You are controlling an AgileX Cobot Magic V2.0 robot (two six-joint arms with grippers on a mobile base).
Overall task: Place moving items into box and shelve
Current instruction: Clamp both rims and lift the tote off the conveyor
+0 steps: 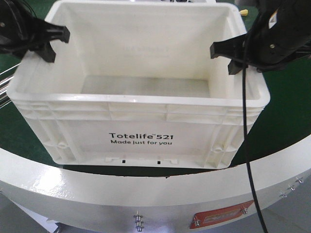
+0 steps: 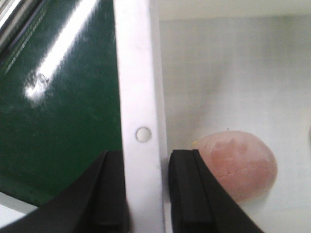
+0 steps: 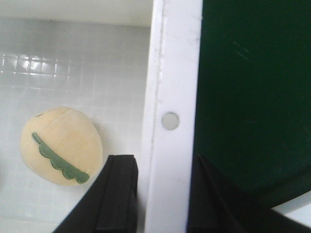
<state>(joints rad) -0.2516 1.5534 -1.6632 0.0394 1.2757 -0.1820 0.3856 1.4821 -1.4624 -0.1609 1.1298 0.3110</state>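
I clamp my left end effector [image 2: 146, 162] and right end effector [image 3: 165, 167] on opposite rims of the box [image 1: 138, 141], presumably for a level lift; the moving items [image 3: 60, 145] lie inside, just inboard of each end effector.

Open box [image 1: 73, 126] top, ball [image 3: 60, 145] inside

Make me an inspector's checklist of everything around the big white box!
Surface: green mat on a round white table.
Job's things: white box on the mat; inside, a pinkish lump and a yellow ball with a green stripe.
Clutter: small yellow thing behind box.
Hands: left hand and right hand each straddle a side rim; pinching or not, unclear.
Cables: black cable hangs past the box's right front corner.
Surroundings: metal bars far left; red plate on table's side.
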